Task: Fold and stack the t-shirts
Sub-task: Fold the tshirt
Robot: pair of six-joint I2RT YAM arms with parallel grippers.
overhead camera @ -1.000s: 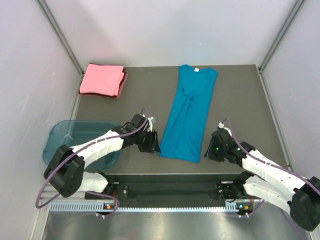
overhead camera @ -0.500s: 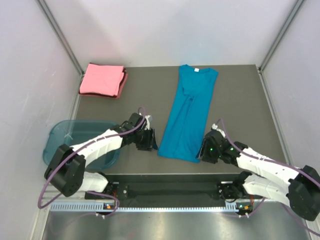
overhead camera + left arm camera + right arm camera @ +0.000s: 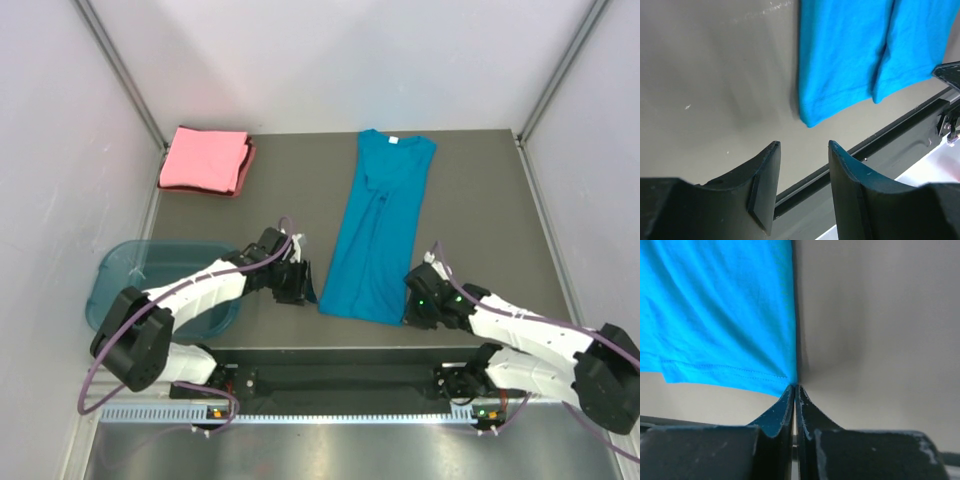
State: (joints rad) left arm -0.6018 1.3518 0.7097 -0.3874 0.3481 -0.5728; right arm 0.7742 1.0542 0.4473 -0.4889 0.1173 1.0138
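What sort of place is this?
Probably a robot lab bench: left arm and right arm bolted at the table edge, bare white walls around, a teal shirt and pink shirt on it.

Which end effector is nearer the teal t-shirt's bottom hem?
Right. The right end effector pinches the teal t-shirt at its right hem corner; the left end effector sits open beside the left corner, apart from it.
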